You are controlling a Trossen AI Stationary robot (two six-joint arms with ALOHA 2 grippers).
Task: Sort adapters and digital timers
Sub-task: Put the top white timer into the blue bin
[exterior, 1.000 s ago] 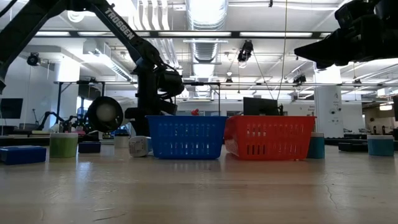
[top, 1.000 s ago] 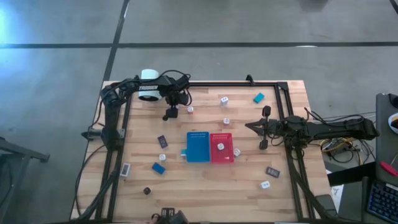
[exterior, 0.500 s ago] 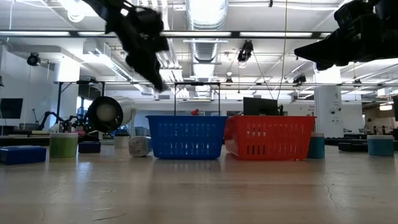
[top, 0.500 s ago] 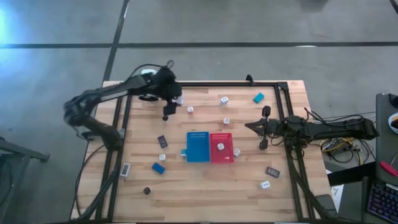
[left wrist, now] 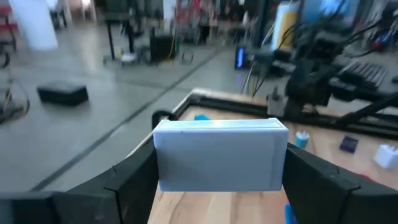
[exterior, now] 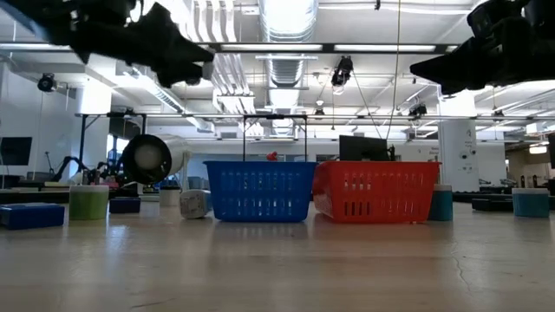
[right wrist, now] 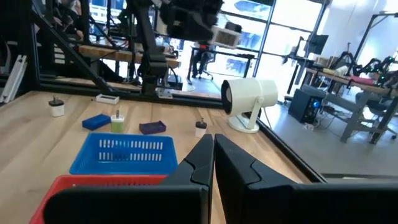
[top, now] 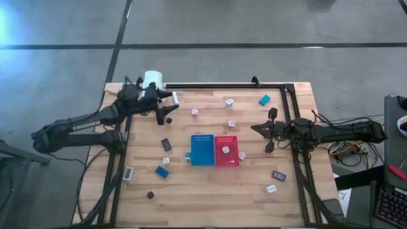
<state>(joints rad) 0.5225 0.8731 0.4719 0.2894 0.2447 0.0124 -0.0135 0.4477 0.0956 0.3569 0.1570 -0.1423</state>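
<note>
the left gripper (left wrist: 217, 186) is clamping a white timer (left wrist: 219, 154) crosswise, high over the table's far left corner; the blue tray (top: 202, 150) is lying toward the table's middle, well apart. the right gripper (right wrist: 211, 163), fingers together and empty, is waiting.

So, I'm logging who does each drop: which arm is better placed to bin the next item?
Left. Its gripper is shut on a white timer at the table's far-left corner, ready to carry. The right gripper waits shut and empty beside the red tray.

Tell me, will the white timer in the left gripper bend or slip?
The white timer looks boxy and rigid, so probably no bending. The left gripper grips only its ends; the smooth shell might slip. The right gripper waits.
</note>
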